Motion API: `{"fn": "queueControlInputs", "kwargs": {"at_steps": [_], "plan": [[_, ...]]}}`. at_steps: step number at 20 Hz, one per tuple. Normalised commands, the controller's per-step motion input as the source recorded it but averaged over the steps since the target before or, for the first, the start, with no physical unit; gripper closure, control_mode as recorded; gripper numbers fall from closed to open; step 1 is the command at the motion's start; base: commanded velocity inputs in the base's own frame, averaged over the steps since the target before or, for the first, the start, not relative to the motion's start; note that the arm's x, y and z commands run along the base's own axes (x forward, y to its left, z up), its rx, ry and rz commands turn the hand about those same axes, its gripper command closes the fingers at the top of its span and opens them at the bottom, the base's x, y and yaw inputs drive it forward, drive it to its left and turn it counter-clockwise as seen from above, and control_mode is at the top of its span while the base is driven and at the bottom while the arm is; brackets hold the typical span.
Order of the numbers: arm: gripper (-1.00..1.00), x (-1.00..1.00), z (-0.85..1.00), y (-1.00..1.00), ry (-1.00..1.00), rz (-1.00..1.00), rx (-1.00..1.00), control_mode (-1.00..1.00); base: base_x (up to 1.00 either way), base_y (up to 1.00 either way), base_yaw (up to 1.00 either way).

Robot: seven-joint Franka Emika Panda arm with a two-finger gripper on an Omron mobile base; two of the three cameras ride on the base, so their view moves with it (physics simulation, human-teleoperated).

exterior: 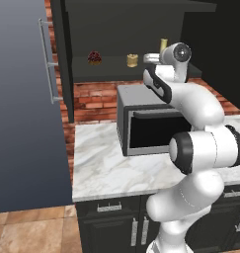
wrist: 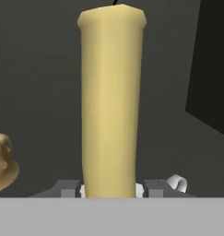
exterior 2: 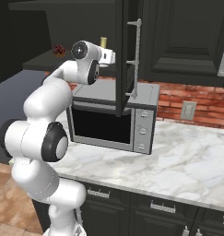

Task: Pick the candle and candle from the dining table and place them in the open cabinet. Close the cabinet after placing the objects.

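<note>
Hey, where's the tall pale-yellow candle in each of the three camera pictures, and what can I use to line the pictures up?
Left base view: tall candle at upper right on the cabinet shelf, just left of the arm's wrist.
Right base view: upper middle, its top poking up behind the wrist, left of the open cabinet door.
Hand view: centre, upright between the gripper fingertips.
Shared landmark in the left base and hand views: the short squat candle to its left.

A glossy white arm (exterior: 200, 148) is seen, built of thick rounded segments. Each joint is ringed by a dark band, and black round caps are shown on the big elbow joints. A grey disc is set in the wrist housing. Small grey squared fingertips (wrist: 67, 188) are seen on the pincer (wrist: 111, 189).
</note>
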Motion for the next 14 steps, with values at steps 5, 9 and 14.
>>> {"fn": "queueControlInputs", "kwargs": {"at_steps": [5,9,14], "plan": [[-1.0,0.0,-0.07,0.0,-0.04,0.0,0.0,-1.0,0.0,0.0,0.0],[-1.0,-0.08,-0.12,0.0,-0.08,0.0,0.0,-1.0,0.0,0.0,0.0],[-1.0,-0.53,-0.05,0.0,-0.11,0.0,0.0,-1.0,0.0,0.0,0.0]]}}
